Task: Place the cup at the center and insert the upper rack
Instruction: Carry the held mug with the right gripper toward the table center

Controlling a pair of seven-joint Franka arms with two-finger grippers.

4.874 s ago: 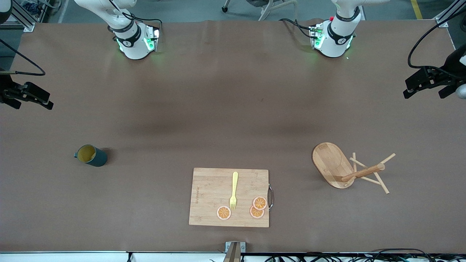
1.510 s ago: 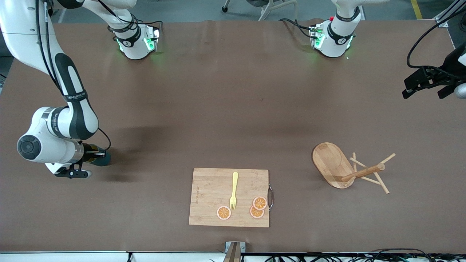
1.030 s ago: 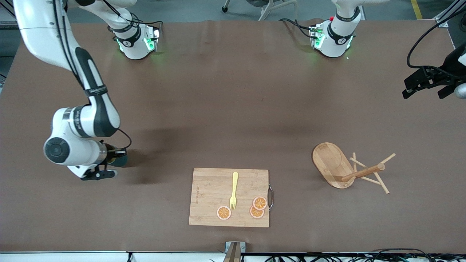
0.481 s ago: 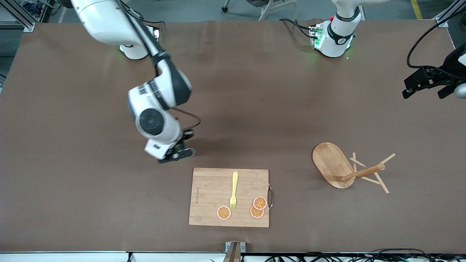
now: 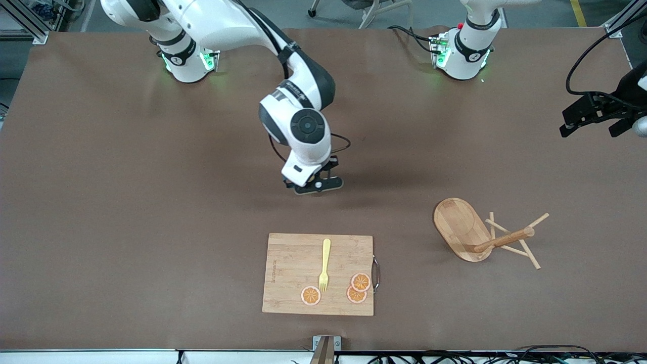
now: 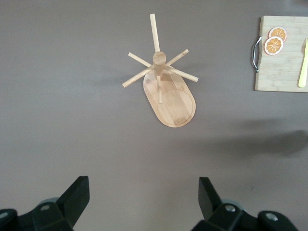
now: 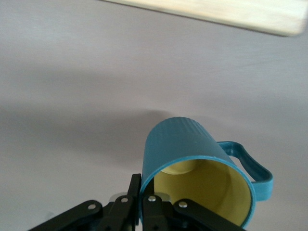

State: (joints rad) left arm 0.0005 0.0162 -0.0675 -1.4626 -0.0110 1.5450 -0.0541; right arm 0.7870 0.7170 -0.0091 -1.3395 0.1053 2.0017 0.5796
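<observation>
My right gripper (image 5: 314, 185) is over the middle of the table and hides the cup in the front view. In the right wrist view the gripper (image 7: 143, 188) is shut on the rim of the teal cup (image 7: 185, 147), one finger inside the yellow interior and one outside. The cup's handle (image 7: 250, 166) points away from the fingers. The upper rack (image 5: 472, 232), a wooden mug tree, stands upright toward the left arm's end. It also shows in the left wrist view (image 6: 169, 91). My left gripper (image 5: 589, 119) waits open and empty at that end, and its own view (image 6: 142, 197) shows the jaws wide apart.
A wooden cutting board (image 5: 298, 263) lies near the front edge, nearer to the front camera than my right gripper. It carries a yellow fork (image 5: 324, 263) and three orange slices (image 5: 360, 282). The board's corner shows in the left wrist view (image 6: 284, 62).
My right arm has carried the cup from the right arm's end of the table to over the middle. The left arm and the upper rack have not moved.
</observation>
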